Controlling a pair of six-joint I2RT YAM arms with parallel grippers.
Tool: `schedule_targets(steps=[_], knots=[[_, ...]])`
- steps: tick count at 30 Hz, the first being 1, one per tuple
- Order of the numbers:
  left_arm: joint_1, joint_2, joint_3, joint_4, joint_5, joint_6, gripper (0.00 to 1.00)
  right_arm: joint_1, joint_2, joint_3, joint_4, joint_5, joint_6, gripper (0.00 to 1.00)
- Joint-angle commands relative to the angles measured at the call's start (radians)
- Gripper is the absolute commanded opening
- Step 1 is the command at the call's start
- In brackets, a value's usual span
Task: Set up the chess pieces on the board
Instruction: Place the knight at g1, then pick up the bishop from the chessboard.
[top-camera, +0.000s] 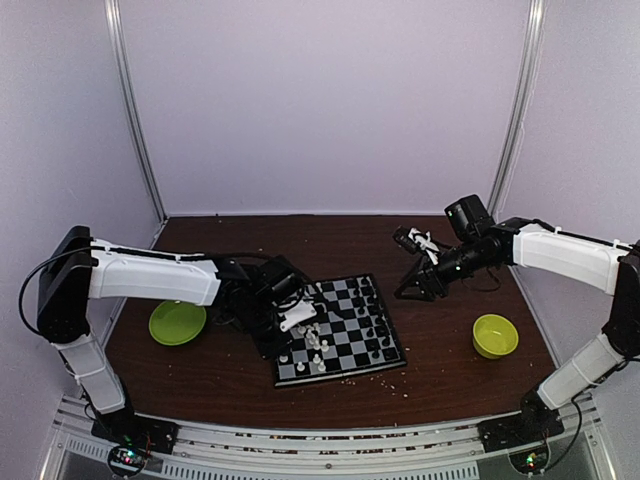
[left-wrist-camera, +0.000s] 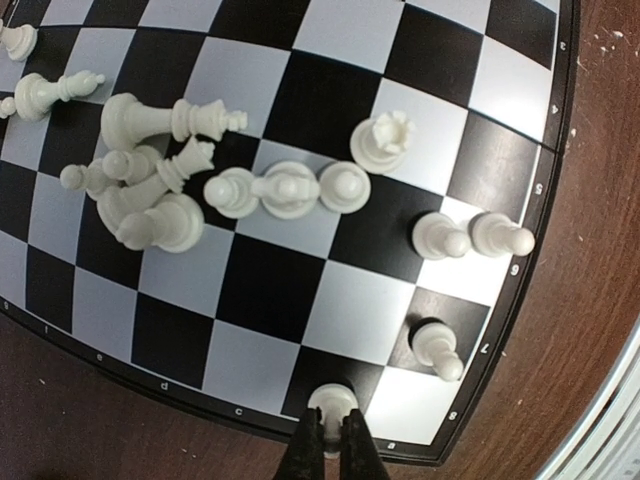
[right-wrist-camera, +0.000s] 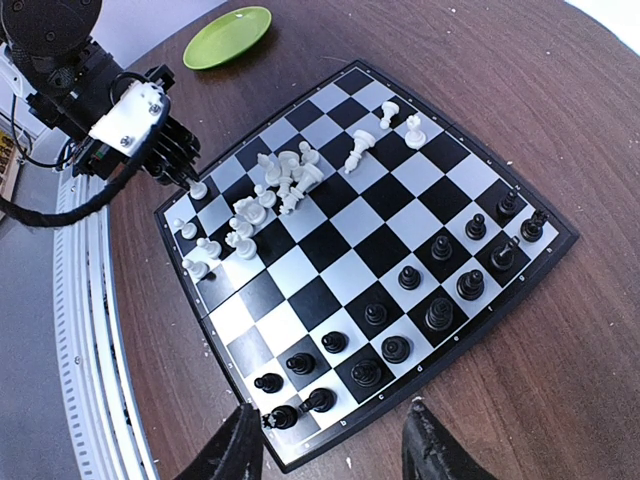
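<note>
The board (right-wrist-camera: 335, 225) lay mid-table, between a green plate (top-camera: 177, 322) on the left and a green bowl (top-camera: 495, 335) on the right. The left gripper (left-wrist-camera: 332, 448) was clenched on a white pawn (left-wrist-camera: 332, 400) standing on a square at the board's left edge. Other white pieces (left-wrist-camera: 150, 190) sat jumbled just beside it (several tipped over). Black pieces (right-wrist-camera: 440, 315) stood upright along the board's right side. The right gripper (right-wrist-camera: 330, 440) hovered right of the board, jaws spread wide, grasping nothing.

The board (right-wrist-camera: 345, 225) is checked black and light grey with a thin black rim, bearing white chess pieces (left-wrist-camera: 150, 120) and black chess pieces (right-wrist-camera: 437, 313), on a dark brown table (top-camera: 330, 245) with a lime-green plate (top-camera: 177, 322) and bowl (top-camera: 495, 335).
</note>
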Motion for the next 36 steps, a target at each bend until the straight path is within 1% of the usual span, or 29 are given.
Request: schedule_targets(steps=[1, 4, 8, 13, 16, 19, 23, 29, 31, 36], knots=[[0.007, 0.015, -0.018, 0.031, 0.023, 0.011, 0.02, -0.006, 0.007, -0.001, 0.003, -0.007, -0.008, 0.47], [0.007, 0.018, -0.019, 0.029, 0.013, 0.010, 0.12, -0.006, 0.007, 0.000, 0.003, -0.007, -0.006, 0.47], [0.007, 0.006, -0.003, 0.026, 0.007, 0.003, 0.23, -0.006, 0.004, -0.001, 0.001, -0.007, -0.006, 0.47], [0.007, -0.041, 0.084, -0.030, 0.015, -0.011, 0.26, -0.006, 0.001, -0.001, 0.003, -0.007, -0.006, 0.47], [0.018, -0.060, 0.135, -0.046, 0.010, -0.018, 0.27, -0.007, 0.004, 0.000, 0.001, -0.008, -0.009, 0.48], [0.051, -0.045, 0.174, -0.040, -0.032, -0.050, 0.26, -0.006, 0.004, 0.000, 0.001, -0.009, -0.010, 0.47], [0.094, 0.017, 0.226, -0.024, -0.040, -0.084, 0.26, -0.006, 0.003, 0.000, -0.001, -0.006, -0.014, 0.47], [0.095, 0.128, 0.323, -0.039, -0.011, -0.089, 0.25, -0.007, -0.006, -0.003, -0.006, 0.004, -0.022, 0.47], [0.095, 0.152, 0.334, -0.040, -0.008, -0.089, 0.23, -0.007, -0.005, -0.003, -0.007, 0.005, -0.026, 0.47], [0.095, 0.195, 0.327, -0.039, -0.016, -0.088, 0.24, -0.008, -0.002, -0.003, -0.011, 0.002, -0.031, 0.47]])
